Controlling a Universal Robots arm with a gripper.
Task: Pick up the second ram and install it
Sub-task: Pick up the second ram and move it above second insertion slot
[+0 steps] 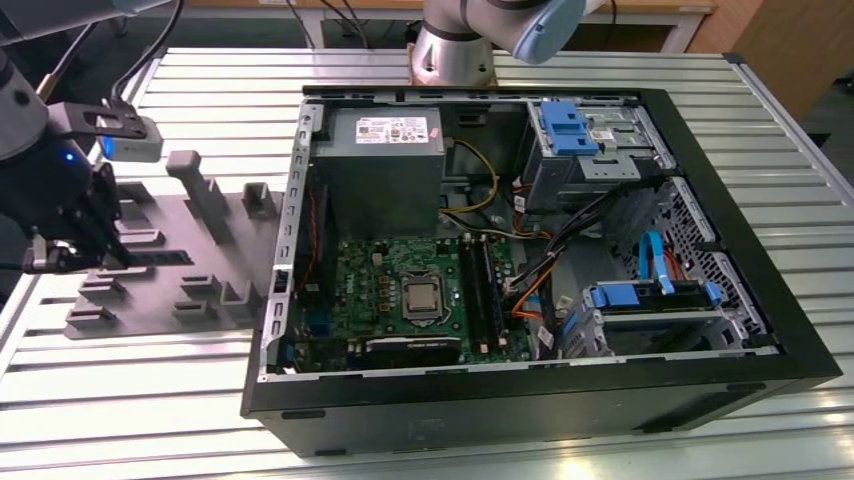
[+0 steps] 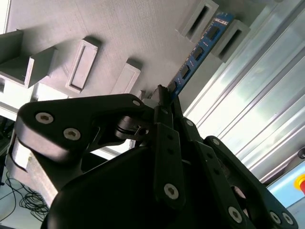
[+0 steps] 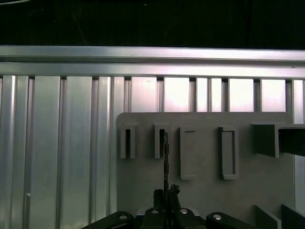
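The second ram is blue with dark chips, the fixture plate grey, the ribbed bench silver.

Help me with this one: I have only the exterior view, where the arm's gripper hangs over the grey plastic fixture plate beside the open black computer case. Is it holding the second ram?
Observer: Yes. In the second wrist view the black fingers are shut on one end of a thin blue memory stick with black chips.
Operator: Which way does the stick lie?
Observer: On edge. The first wrist view shows it as a thin line running straight out from the gripper.
Operator: Is it clear of the fixture?
Observer: I cannot tell. In the first wrist view its far end overlaps a raised slotted bracket on the grey plastic fixture plate.
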